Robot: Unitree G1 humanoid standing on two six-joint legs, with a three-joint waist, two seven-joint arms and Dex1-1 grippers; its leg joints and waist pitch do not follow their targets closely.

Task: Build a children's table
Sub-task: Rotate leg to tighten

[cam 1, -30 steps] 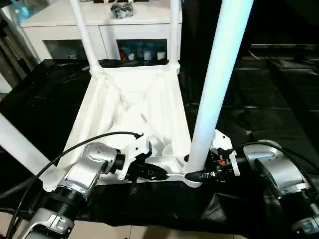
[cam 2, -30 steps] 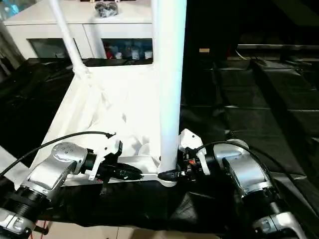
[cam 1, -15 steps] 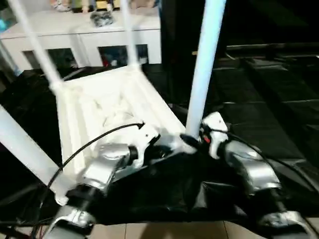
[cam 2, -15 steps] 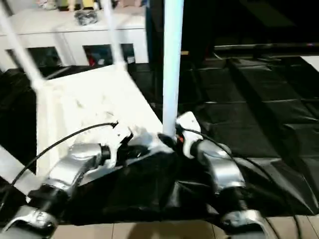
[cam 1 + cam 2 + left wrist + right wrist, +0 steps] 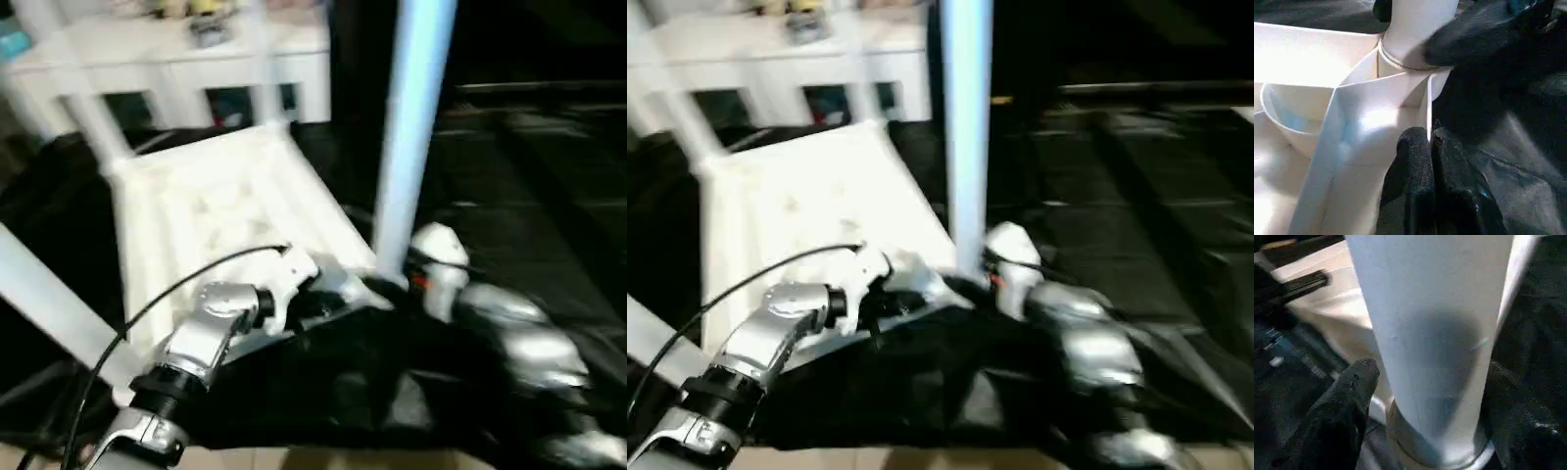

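Since the earlier frames, the tabletop (image 5: 225, 211) sits turned relative to the arms, with its far corner swung toward the cabinet (image 5: 196, 59); part of this shift is camera motion. The tabletop lies upside down on the black sheet (image 5: 549, 176), ribbed underside up. One leg (image 5: 411, 137) stands upright in the near right corner socket (image 5: 1410, 63). Two more legs (image 5: 83, 108) rise from the far corners, and another leg (image 5: 49, 294) slants across the left side.

The left gripper (image 5: 1430, 147) is clamped on the thin near edge wall of the tabletop, just beside the near right corner socket; its two black fingers (image 5: 1415, 161) sit pressed together on that wall. The right gripper (image 5: 1430, 396) straddles the base of the upright leg, one finger (image 5: 1347, 401) on each side of the tube, gripping it just above the socket rim.
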